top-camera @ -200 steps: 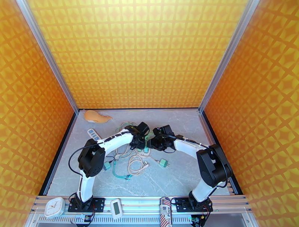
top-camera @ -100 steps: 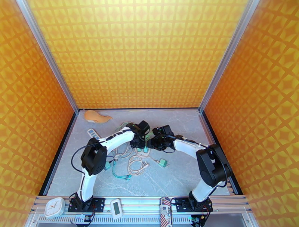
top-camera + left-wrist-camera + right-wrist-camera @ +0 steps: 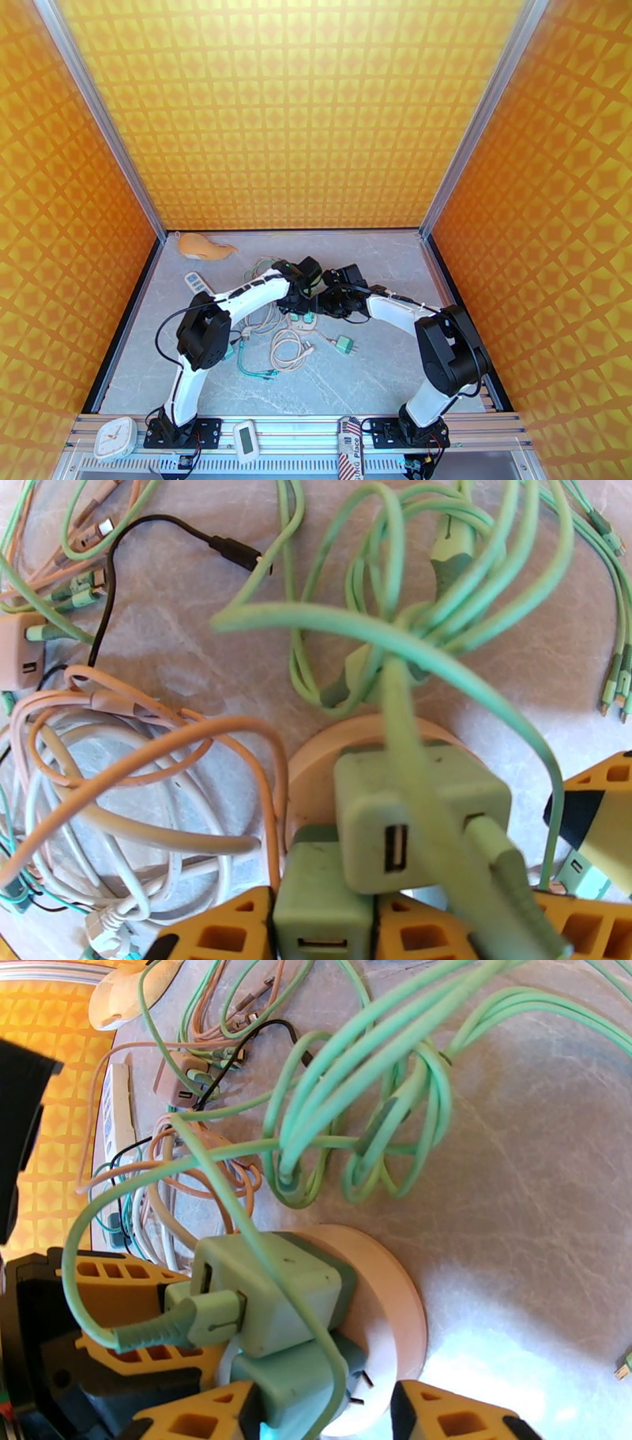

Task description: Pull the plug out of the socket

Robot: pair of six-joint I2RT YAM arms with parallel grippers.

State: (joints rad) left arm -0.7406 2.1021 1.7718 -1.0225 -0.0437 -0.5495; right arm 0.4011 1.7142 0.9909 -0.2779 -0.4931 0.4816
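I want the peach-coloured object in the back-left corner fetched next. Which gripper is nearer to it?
Left. The left gripper is right of and in front of the peach-coloured object, at the round socket; the right gripper sits just beyond it, farther right.

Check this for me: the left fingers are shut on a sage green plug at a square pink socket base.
Wrong on the shape: the socket base is round, not square, as its curved pink rim in the left wrist view shows. The rest holds: the left fingers are shut on the sage green plug at that base.
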